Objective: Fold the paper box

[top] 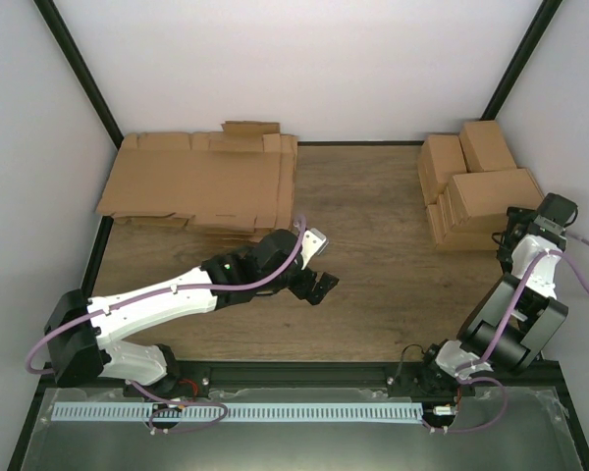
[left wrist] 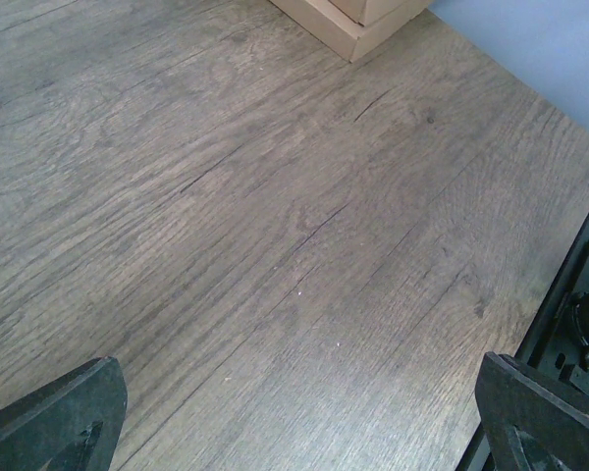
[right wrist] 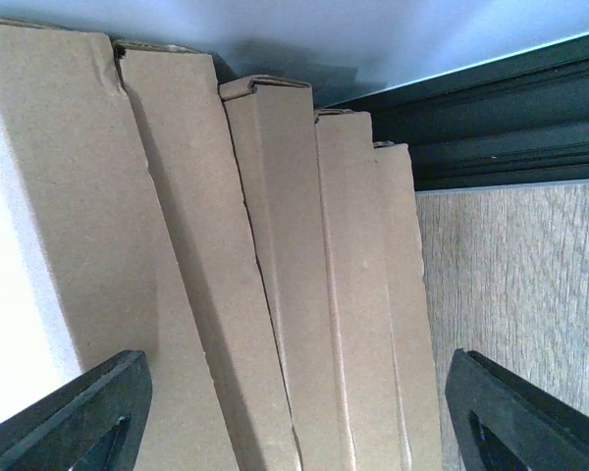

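Left gripper (top: 321, 287) hovers over mid-table (top: 393, 294), jaws spread wide, holding nothing. Right gripper (right wrist: 297, 392) sits at the right side, facing the stack of closed boxes (top: 461, 162). Its jaws are apart with nothing clasped, and cardboard edges lie just ahead of the fingers.

Paper box (top: 493, 194): no loose sheet lies between the arms, so I take it to be the closed box at the near top of that stack, just beside the right gripper. It lies flat, long axis across the table, right end angled slightly away.

Step, as judged: one box folded and stowed. The next move calls for a fresh sheet from the pile of flat sheets (top: 201, 186), far left, within the left arm's side.
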Action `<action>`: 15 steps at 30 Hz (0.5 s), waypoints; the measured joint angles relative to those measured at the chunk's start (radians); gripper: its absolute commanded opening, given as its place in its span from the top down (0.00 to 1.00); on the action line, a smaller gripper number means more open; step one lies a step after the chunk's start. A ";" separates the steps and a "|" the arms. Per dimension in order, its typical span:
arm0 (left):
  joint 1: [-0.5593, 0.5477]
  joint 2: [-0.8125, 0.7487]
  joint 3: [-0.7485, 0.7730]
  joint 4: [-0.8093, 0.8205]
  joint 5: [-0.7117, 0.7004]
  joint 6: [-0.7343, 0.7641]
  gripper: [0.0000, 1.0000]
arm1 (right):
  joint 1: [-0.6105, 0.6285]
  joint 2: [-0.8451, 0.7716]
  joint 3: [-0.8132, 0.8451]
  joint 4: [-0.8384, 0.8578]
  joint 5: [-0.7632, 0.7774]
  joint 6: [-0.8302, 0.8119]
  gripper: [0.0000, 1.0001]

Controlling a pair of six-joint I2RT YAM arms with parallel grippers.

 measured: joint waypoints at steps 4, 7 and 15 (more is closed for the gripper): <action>0.000 0.000 0.000 0.000 0.000 0.000 0.00 | 0.000 -0.006 0.000 -0.001 -0.005 -0.003 0.13; 0.000 0.000 0.000 -0.003 0.000 0.000 0.00 | 0.000 -0.033 0.000 -0.008 -0.005 -0.012 0.13; 0.000 -0.012 -0.002 -0.007 -0.002 -0.001 0.00 | 0.000 -0.222 -0.070 -0.021 0.024 -0.080 0.67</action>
